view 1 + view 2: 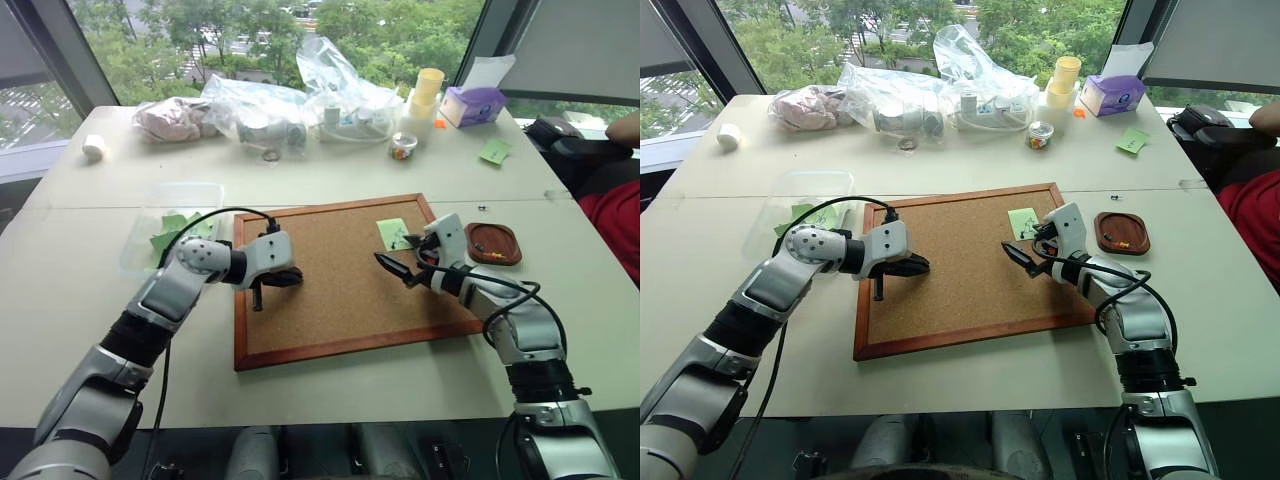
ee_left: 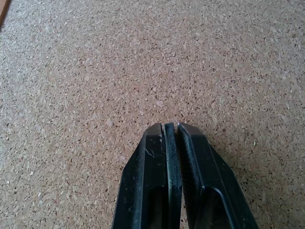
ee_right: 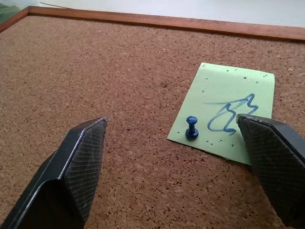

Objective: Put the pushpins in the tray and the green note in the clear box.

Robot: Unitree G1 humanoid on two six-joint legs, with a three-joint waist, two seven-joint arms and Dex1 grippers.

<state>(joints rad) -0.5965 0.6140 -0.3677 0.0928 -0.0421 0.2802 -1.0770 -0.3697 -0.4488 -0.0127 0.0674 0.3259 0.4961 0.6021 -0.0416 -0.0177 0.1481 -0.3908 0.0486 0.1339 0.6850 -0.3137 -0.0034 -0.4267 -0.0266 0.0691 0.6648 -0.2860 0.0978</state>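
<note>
The right gripper (image 3: 171, 131) stands with its 2 black fingers spread wide and empty, low over the large wood-framed corkboard (image 1: 330, 290), one fingertip (image 3: 90, 131) over bare cork and the other over the near edge of the pale yellow-green square sticky note (image 3: 228, 109). That green note, marked with a thin blue scribble, lies flat on the cork near the board's far right corner, held there by 1 small blue-headed pushpin (image 3: 192, 128) standing upright in its lower corner, between the 2 fingers but touched by neither. The left gripper (image 2: 172, 131) is clenched, its 2 fingers pressed together with nothing between them, tips pointing down at bare cork on the board's left part, well apart from the note. Just beside the board's right edge, on the pale table (image 1: 90, 270), sits the small dark reddish-brown wooden tray (image 1: 494, 243) with rounded corners; tiny specks lie inside it, too small to tell what they are. Off the board's left edge stands the see-through rectangular plastic box (image 1: 175, 200), with several deeper green notes (image 1: 170, 228) in it. Along the table's far side lie crumpled clear plastic bags (image 1: 300, 105), a stack of pale yellow cups (image 1: 426, 95), a purple tissue box (image 1: 472, 105) and another green note (image 1: 494, 151) lying alone.
</note>
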